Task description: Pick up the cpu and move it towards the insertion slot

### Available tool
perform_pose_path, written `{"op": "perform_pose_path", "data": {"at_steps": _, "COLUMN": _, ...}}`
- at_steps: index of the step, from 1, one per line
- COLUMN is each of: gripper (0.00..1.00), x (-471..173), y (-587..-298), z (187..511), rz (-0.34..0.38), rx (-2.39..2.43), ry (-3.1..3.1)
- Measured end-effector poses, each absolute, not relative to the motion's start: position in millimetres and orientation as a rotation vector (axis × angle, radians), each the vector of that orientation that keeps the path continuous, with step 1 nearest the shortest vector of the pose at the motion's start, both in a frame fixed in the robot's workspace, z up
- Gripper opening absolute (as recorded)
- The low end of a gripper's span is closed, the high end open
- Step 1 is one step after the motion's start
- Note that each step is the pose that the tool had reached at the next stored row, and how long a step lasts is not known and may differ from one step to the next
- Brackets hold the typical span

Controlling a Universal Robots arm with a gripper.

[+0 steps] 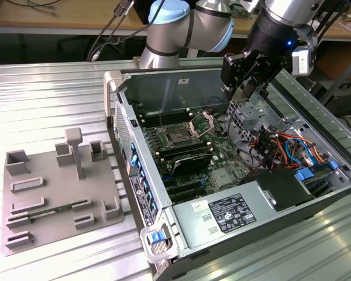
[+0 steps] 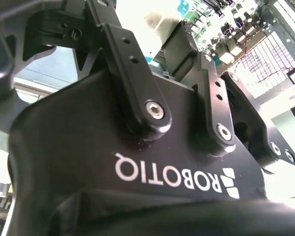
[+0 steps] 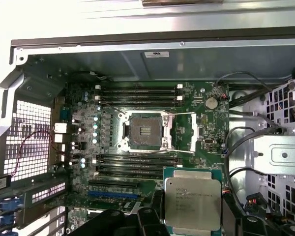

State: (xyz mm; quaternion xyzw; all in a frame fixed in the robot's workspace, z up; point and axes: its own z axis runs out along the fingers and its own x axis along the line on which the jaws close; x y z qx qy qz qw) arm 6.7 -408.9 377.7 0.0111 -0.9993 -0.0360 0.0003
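Clearly gripper (image 1: pixel 241 88) grips cpu (image 3: pixel 192 200) above case.

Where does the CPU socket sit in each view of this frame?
Exterior view: insertion slot mid-case, on the green board.
First wrist view: insertion slot between the memory slots, on the green board.
Second wrist view: cannot tell; the gripper blocks most of the green board.
Shared landmark: the green board.
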Motion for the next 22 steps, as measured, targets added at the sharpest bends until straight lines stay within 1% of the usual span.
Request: {"op": "perform_pose_path", "data": {"at_steps": 22, "gripper": 0.55, "x": 7, "y": -409, "z": 367, "rz": -0.113, "rx": 0.035, "ry": -3.139}}
